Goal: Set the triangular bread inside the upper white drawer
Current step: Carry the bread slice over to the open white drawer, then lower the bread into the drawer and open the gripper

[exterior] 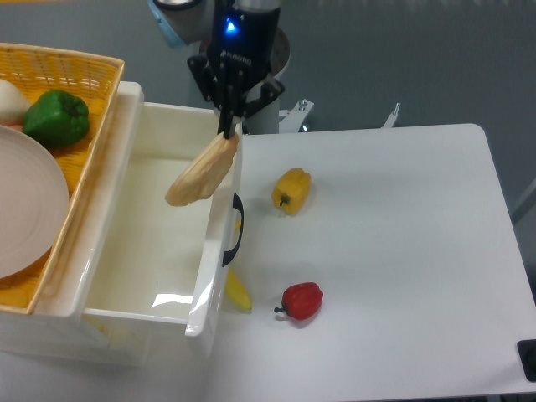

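The triangular bread (199, 172) is a tan slice hanging tilted from my gripper (228, 130), which is shut on its upper corner. It hangs in the air over the right side of the upper white drawer (126, 251), just inside the front wall with the black handle (236, 228). The drawer is pulled open and its white floor shows nothing lying in it.
A yellow pepper (291, 189) and a red pepper (302, 301) lie on the white table (402, 251). A banana (237, 291) pokes out beside the drawer front. A yellow wicker basket (79, 92) at left holds a green pepper (55, 117) and a plate (25, 209).
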You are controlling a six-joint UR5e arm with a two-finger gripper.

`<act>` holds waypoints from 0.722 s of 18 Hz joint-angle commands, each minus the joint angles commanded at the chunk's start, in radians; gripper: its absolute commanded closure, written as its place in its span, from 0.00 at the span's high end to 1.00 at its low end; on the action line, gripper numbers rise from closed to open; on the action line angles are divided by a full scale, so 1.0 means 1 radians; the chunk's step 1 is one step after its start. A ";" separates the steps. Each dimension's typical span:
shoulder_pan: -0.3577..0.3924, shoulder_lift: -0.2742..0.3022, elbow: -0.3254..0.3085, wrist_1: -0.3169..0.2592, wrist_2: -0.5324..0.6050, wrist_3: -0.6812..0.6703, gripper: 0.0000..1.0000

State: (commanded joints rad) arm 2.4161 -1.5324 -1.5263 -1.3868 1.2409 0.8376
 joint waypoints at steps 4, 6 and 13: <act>-0.041 -0.023 0.002 0.002 0.026 -0.002 0.00; -0.057 -0.034 0.002 0.003 0.026 -0.002 0.01; -0.098 -0.037 0.003 0.006 0.026 0.005 0.43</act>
State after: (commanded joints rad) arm 2.3179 -1.5693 -1.5233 -1.3806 1.2671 0.8422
